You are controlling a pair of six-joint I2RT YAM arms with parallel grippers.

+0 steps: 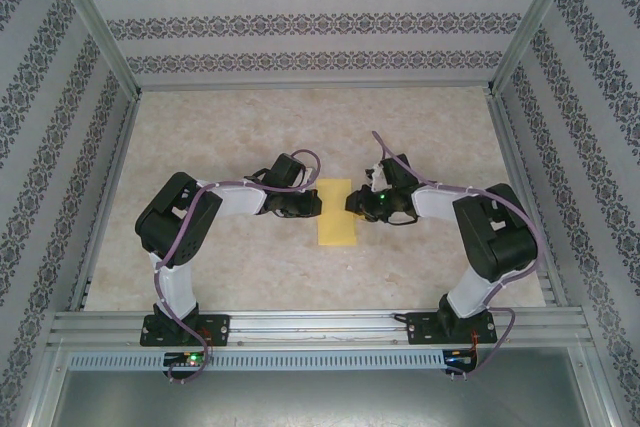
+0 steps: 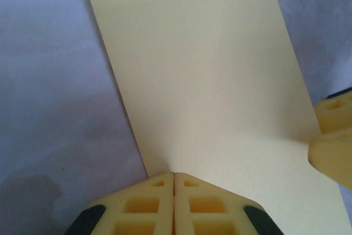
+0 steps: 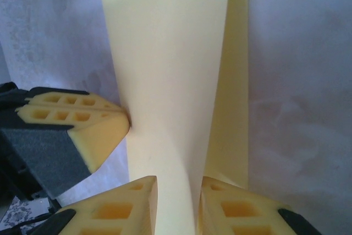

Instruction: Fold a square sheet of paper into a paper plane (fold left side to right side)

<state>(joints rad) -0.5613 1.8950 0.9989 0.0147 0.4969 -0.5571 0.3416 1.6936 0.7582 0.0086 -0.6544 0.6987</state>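
From above, a pale marbled surface [image 1: 250,267] carries the sheet of paper [image 1: 336,232], a plain yellow narrow upright rectangle lying flat midway between the arms; the left claw [image 1: 312,205] sits at its left edge and the right claw [image 1: 352,203] at its right edge, both on its far half. The left wrist camera shows the left claw [image 2: 174,175] with its ribbed yellow fingers [image 2: 148,202] pressed together, nothing between them, tips on the matte, smooth sheet of paper [image 2: 203,81] near its edge, the right claw [image 2: 329,134] opposite. The right wrist camera shows the right claw [image 3: 177,182] with jaws slightly apart, the sheet of paper [image 3: 165,53] with its top layer curling up into that gap above a lower strip, unclamped, and the left claw [image 3: 122,118] touching its far edge
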